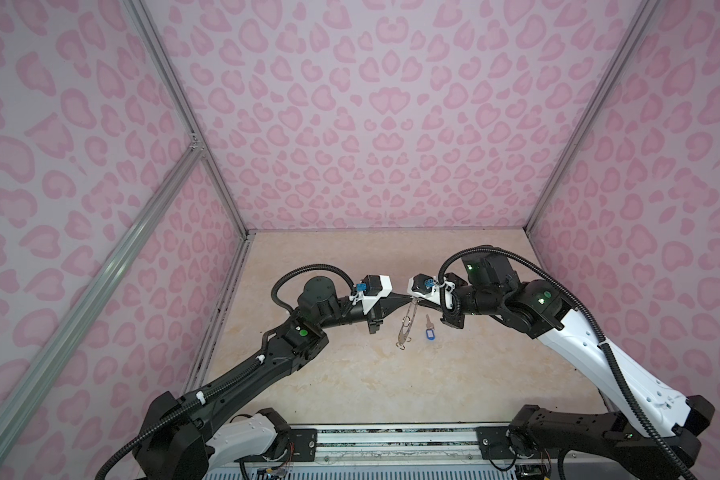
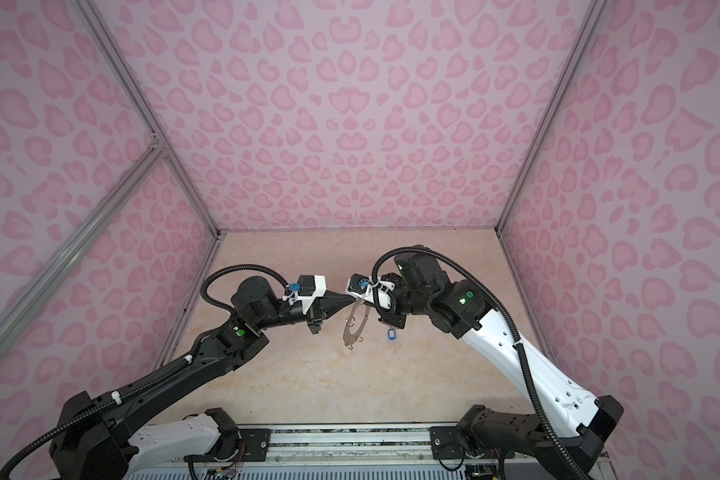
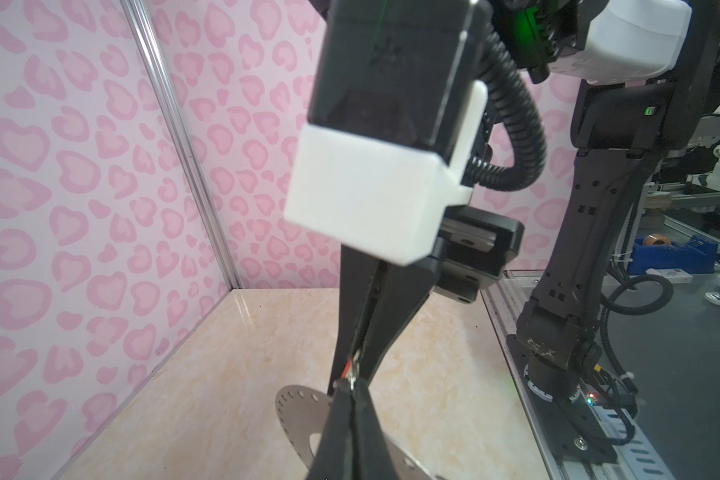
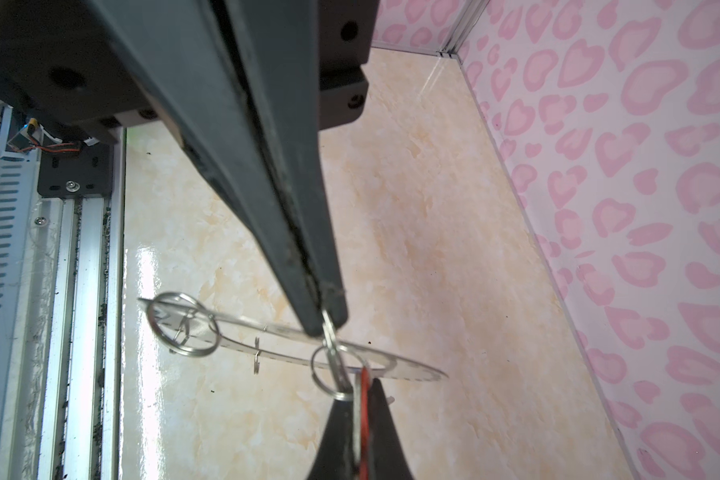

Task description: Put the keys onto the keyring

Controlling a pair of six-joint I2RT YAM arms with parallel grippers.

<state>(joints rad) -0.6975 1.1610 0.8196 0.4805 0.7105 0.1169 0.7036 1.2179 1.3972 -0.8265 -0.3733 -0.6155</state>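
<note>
The keyring (image 1: 406,328), a flat grey disc with rim holes and wire loops, hangs tilted above the table under both grippers, which meet tip to tip. My left gripper (image 1: 404,296) is shut on one thin wire loop (image 4: 334,370) at the disc's edge. My right gripper (image 4: 358,384) is shut on the key with the red tag (image 4: 364,399), whose end sits right at that loop. The red tag also shows in the left wrist view, just beyond my left gripper (image 3: 352,388). The other key, with a blue tag (image 1: 429,332), lies flat on the table just right of the disc.
The beige marble-look table (image 1: 350,374) is boxed in by pink patterned walls on three sides. A metal rail (image 1: 391,440) with both arm bases runs along the front edge. A larger wire ring (image 4: 184,328) and a small hook (image 4: 257,353) hang from the disc.
</note>
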